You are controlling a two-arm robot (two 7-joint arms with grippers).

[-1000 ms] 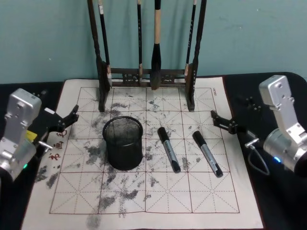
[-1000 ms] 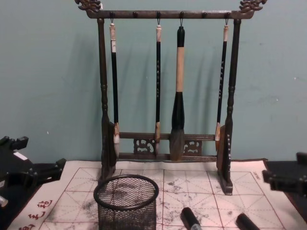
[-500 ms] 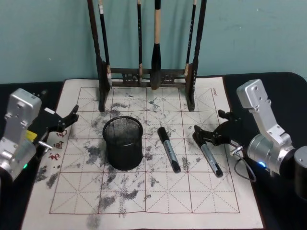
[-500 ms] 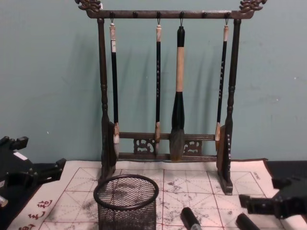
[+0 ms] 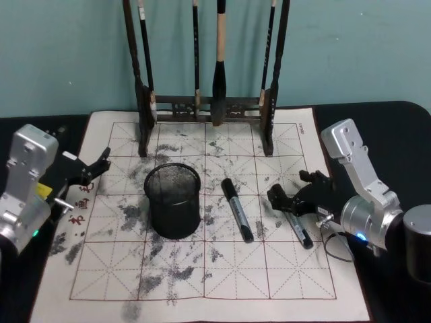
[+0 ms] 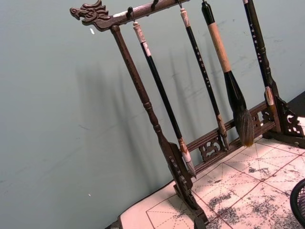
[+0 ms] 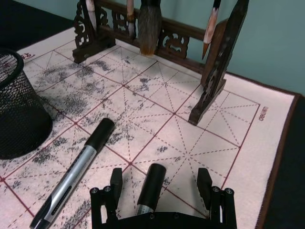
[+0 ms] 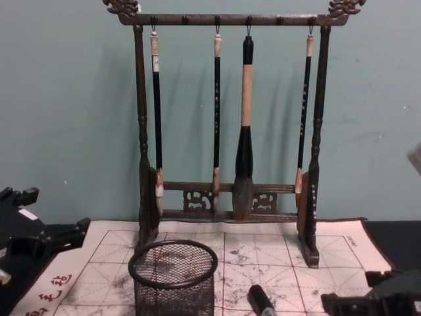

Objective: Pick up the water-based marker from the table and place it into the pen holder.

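Black-capped with a grey barrel, the water-based marker [image 5: 300, 233] lies flat on the ink-stained practice mat [image 5: 303, 282]. It is the right-hand one of two, well apart from the pen holder [image 5: 173, 200], with the other marker [image 5: 237, 210] between them. The right gripper [image 7: 159, 175] sits low over its cap end, fingers [image 7: 116, 182] spread wide on either side and holding nothing. This looks like the reach-to-grasp step. Next, the fingers must settle and close across the barrel, then lift it over the holder's rim. The left gripper [image 5: 91, 169] waits at the mat's left edge, fingers apart and empty.
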